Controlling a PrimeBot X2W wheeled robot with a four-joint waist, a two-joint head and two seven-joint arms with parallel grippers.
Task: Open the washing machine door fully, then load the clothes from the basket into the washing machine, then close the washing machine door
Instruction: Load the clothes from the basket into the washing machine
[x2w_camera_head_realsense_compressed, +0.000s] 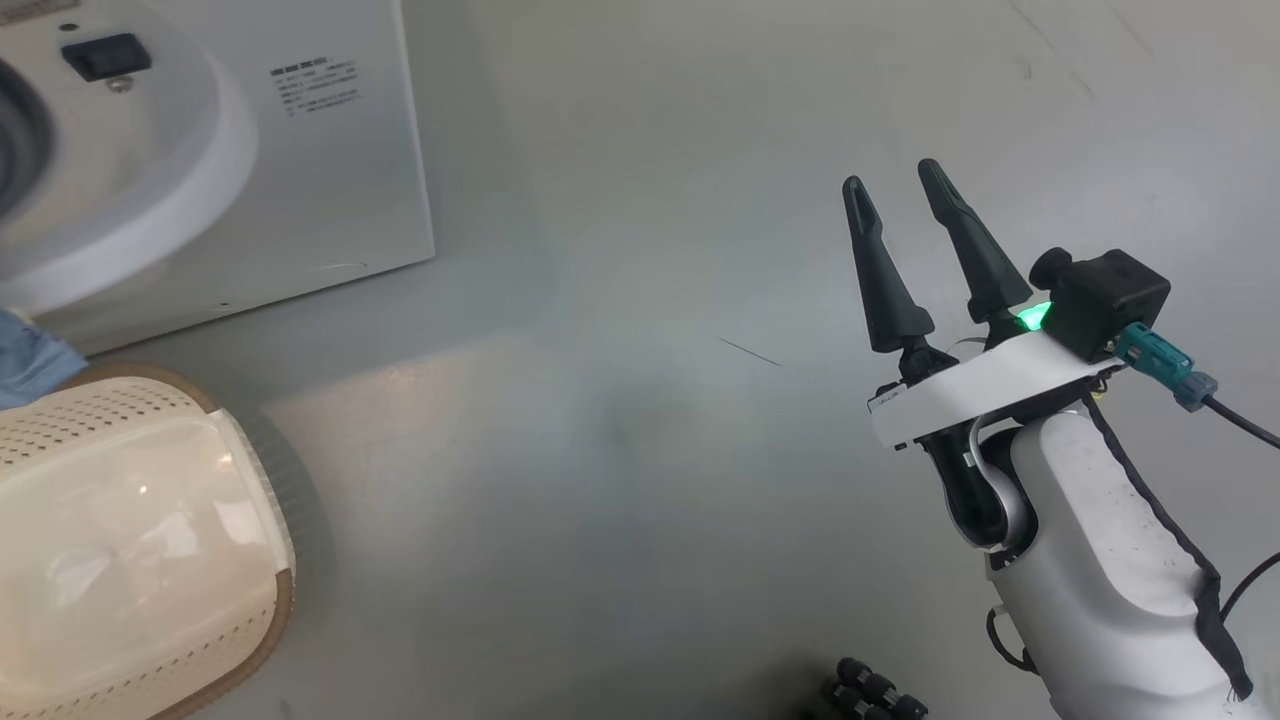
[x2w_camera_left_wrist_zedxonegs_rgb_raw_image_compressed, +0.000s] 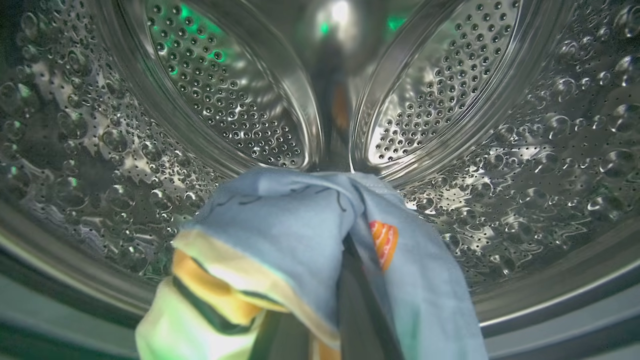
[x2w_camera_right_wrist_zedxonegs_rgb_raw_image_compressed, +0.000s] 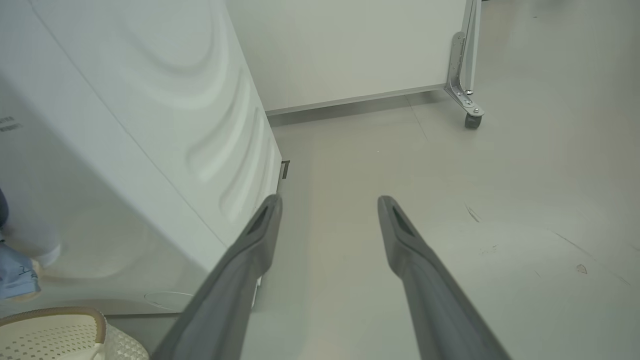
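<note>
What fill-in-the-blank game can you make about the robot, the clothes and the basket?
1. The clothes hang in front of the shiny steel ____.
2. The right hand is ____ and holds nothing.
3. The basket stands on the ____ beside the washer.
4. The patch on the clothes is ____.
Missing words: drum, open, floor, orange.
</note>
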